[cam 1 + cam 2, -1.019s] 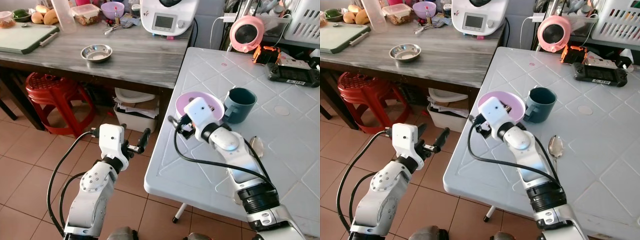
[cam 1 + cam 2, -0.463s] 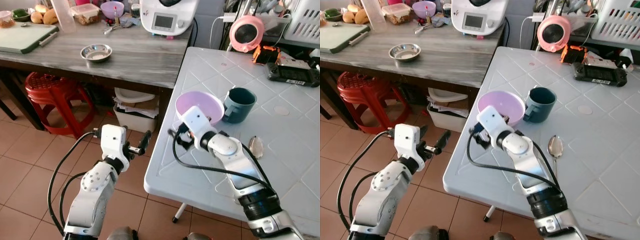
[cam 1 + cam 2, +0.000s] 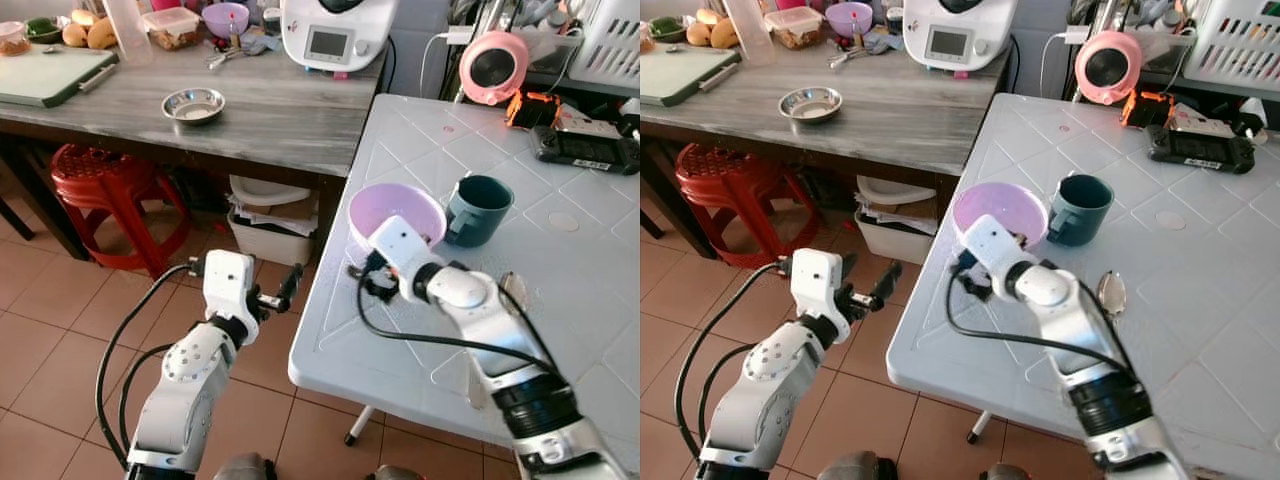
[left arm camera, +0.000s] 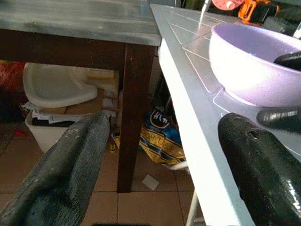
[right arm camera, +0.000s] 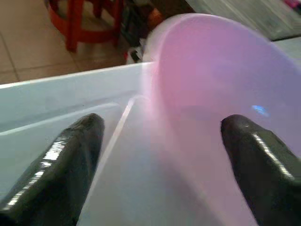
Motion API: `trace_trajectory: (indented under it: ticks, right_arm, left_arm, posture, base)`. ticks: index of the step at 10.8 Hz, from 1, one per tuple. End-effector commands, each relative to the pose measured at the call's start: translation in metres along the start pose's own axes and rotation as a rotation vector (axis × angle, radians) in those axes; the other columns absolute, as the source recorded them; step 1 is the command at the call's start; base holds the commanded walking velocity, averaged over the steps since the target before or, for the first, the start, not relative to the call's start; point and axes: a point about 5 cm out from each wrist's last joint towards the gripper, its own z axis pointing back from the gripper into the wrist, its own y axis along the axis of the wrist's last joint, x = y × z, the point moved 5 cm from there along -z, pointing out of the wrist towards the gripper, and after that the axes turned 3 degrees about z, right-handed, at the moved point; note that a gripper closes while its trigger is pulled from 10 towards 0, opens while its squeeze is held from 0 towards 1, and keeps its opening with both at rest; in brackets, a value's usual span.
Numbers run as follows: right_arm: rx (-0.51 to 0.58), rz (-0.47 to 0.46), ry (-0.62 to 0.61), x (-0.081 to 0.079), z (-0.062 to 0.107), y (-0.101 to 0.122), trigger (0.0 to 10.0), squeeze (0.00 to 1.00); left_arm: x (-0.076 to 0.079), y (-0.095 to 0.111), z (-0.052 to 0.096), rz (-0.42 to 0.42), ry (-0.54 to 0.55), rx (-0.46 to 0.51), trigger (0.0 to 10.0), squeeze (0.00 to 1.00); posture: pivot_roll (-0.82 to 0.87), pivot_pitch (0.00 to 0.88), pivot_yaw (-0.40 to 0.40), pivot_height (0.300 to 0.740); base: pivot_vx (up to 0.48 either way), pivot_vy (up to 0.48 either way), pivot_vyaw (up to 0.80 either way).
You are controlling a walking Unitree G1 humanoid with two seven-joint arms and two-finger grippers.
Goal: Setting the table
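A lilac bowl stands on the white table near its left edge, with a teal mug just to its right. A spoon lies nearer to me, partly behind my right forearm. My right gripper is open at the bowl's near rim. In the right wrist view one finger is over the bowl's inside and the other over the table. My left gripper hangs open above the floor, left of the table edge, holding nothing.
A grey wooden counter on the left carries a steel bowl, a cutting board and a white appliance. A red stool and boxes sit under it. A game controller lies at the table's back.
My right wrist drew back off the bowl toward me, then shifted a little right, elbow swinging right. The bowl has barely moved. The left arm stays put.
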Motion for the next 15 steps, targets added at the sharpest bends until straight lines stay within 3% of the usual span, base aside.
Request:
trace_trajectory:
  ticks: [1,15]
  right_arm:
    - [-0.003,0.009,0.008,0.002,-0.001,0.003,0.0,0.00]
    - [-0.098,0.062,0.136,-0.004,0.010,-0.024,0.0,0.00]
  left_arm:
    - [-0.001,-0.001,-0.001,-0.014,0.004,-0.015,10.0,0.00]
    - [-0.004,-0.010,-0.002,0.012,0.028,-0.074,10.0,0.00]
  posture:
    - [0.02,0.015,0.010,0.740]
    - [0.02,0.016,0.011,0.740]
  base:
    - [0.000,0.000,0.00]
    - [0.000,0.000,0.00]
